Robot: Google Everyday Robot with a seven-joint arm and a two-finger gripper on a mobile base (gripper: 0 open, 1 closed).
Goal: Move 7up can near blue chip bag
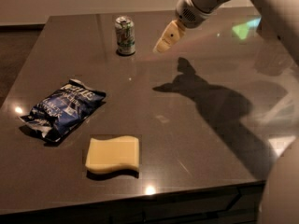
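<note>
Up at about 1 o'clock over the worktop (196,139) hangs the hand (164,41), a pale yellowish wedge at the end of the white arm (205,1), which comes in from the upper right corner; the hand slants down toward 7 o'clock, with its tip clear of the dark surface; it stands wide open, though it shows as one pale shape.

The 7up can (125,35) stands upright at about 11 o'clock on the worktop, close to the far edge; its silver top faces up and its white and green label faces the camera; the hand lies at the can's 3 o'clock, near it but apart from it.

The blue chip bag (63,107) lies flat and crinkled at about 8 o'clock on the worktop, dark blue with white lettering; the can is at the bag's 1 o'clock and well apart from it.

A pale yellow sponge (112,154) with wavy edges lies flat at about 7 o'clock, near the front edge; it sits at the bag's 4 o'clock, just beside it and not touching.

A dark shadow (210,106) of the arm spreads over the glossy surface toward 3 o'clock; a green reflection (247,29) glints at 2 o'clock.
</note>
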